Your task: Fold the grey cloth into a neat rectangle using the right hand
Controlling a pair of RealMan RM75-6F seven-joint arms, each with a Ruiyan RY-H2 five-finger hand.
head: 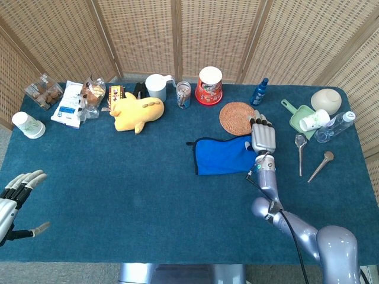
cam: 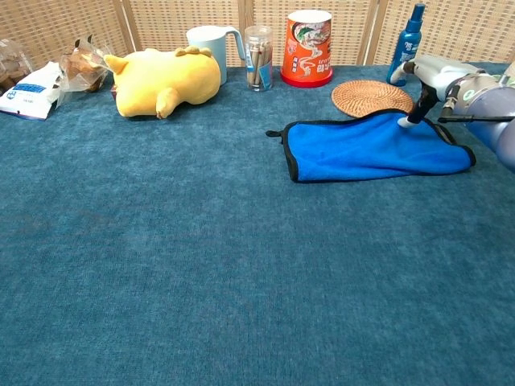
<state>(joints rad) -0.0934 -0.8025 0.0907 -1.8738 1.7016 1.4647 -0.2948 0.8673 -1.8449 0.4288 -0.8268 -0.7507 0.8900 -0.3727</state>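
The cloth [head: 222, 157] [cam: 370, 149] is blue with dark trim and lies folded flat at the table's centre right. Its far right corner lies flat by my right hand [head: 263, 139] [cam: 438, 76], which is open and only rests its thumb on the cloth near that corner. The other fingers reach out toward the woven coaster [head: 238, 117] [cam: 372, 96]. My left hand [head: 18, 198] hovers at the near left edge of the table with its fingers spread, holding nothing. It does not show in the chest view.
A yellow plush toy [head: 137, 111], white mug [head: 157, 86], glass jar [head: 183, 94] and red cup [head: 209, 85] line the back. A blue bottle [head: 259, 91] stands behind the coaster. Spoons [head: 300, 151], a green scoop [head: 302, 118] and a plastic bottle [head: 334, 126] lie right; snack packs [head: 70, 102] left.
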